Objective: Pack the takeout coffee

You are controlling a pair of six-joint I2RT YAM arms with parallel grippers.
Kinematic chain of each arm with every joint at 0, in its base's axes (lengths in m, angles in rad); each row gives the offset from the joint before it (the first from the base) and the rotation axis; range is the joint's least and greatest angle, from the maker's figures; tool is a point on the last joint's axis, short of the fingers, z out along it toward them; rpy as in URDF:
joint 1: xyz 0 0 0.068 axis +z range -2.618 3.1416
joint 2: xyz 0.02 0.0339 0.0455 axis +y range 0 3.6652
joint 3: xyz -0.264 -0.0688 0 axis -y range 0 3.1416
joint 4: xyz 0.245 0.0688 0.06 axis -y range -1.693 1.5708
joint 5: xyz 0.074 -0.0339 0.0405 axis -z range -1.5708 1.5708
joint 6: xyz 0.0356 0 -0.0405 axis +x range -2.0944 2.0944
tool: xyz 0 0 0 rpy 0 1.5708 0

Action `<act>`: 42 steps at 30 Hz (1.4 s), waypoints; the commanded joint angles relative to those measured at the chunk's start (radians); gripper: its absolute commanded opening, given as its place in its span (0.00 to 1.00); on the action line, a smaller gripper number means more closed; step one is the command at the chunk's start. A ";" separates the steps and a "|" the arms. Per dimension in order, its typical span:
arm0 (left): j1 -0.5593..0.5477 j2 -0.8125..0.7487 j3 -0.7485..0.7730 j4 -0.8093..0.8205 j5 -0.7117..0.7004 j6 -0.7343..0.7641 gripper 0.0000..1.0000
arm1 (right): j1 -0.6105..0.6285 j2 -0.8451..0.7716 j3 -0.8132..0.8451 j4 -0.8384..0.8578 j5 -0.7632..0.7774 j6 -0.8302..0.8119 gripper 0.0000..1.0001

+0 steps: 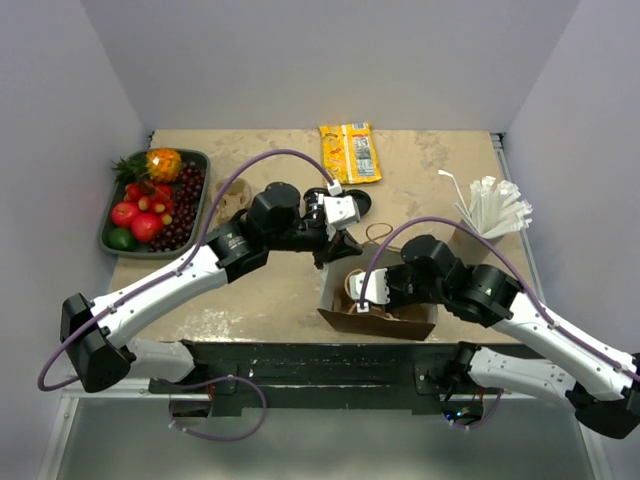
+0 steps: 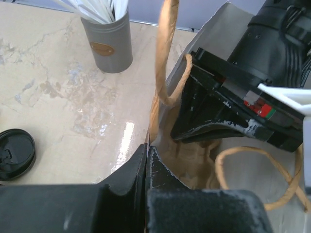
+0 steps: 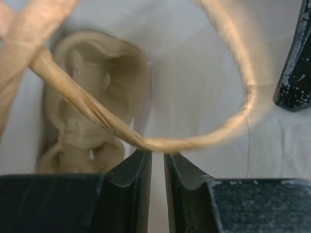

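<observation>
Bag-opening step. The left gripper (image 2: 146,160), fully closed, is pinching the far rim of the paper bag (image 1: 385,322), which is standing by the table's (image 1: 270,300) near edge. The right gripper (image 3: 157,162) is reaching inside, jaws nearly together, possibly nipping the wall. Next, the mouth needs spreading wide.

Matt paper bag (image 1: 385,326), twisted-paper handle (image 3: 170,142), glossy stone-look table (image 2: 58,97).
</observation>
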 commanded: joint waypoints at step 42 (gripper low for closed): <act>-0.080 -0.156 -0.187 0.224 -0.188 0.063 0.00 | 0.161 0.205 -0.320 0.389 0.278 0.099 0.40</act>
